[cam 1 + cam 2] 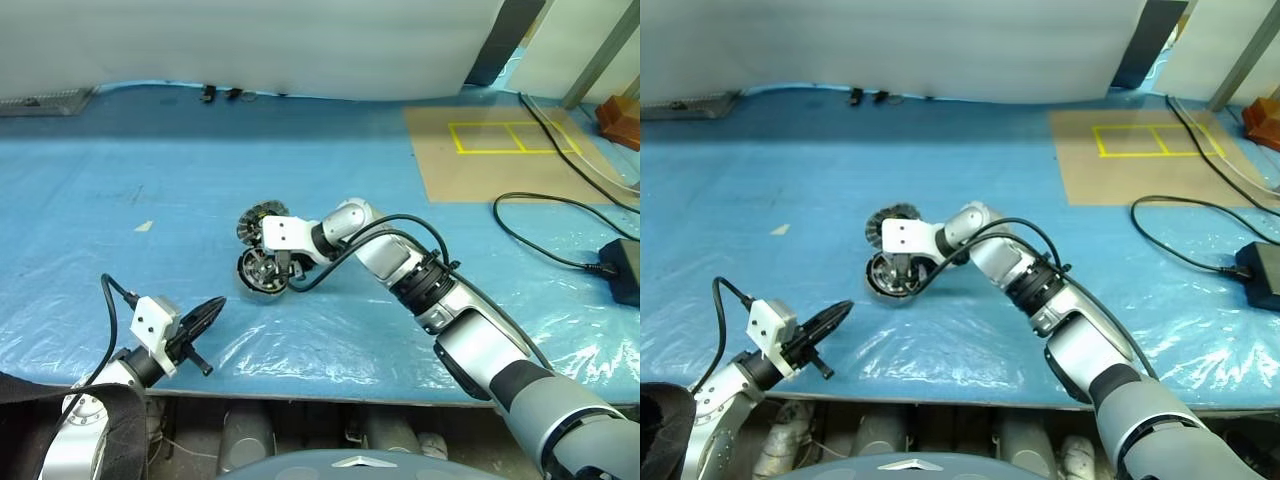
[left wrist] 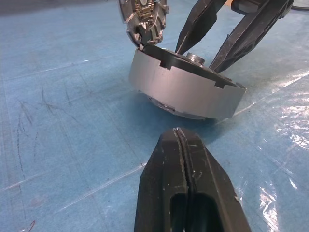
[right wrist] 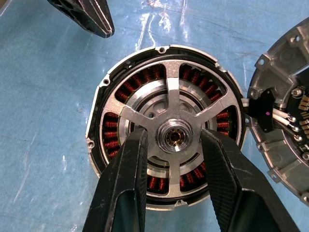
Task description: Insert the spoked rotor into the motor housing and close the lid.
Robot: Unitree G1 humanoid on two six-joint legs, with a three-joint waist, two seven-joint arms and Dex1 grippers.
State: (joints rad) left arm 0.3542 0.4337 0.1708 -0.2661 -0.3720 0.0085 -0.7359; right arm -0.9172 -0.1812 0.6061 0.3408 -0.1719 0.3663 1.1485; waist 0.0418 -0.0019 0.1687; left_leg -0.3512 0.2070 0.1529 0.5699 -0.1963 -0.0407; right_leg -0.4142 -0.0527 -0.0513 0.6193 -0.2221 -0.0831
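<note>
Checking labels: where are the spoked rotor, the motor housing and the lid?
spoked rotor (image 3: 172, 136): right wrist view, central hub.
motor housing (image 3: 111, 134): right wrist view, copper windings.
lid (image 3: 281, 146): right wrist view, grey inner face.

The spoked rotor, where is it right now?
The spoked rotor sits inside the motor housing on the blue table, between the right hand's fingers, with the lid beside it.

You see bright, even overhead light across the blue counter (image 1: 120, 200), with white glare streaking its plastic sheet (image 1: 300, 350) near the front edge. Shadows stay short and soft. In the left wrist view, the near fingers (image 2: 190, 193) blur slightly.
</note>
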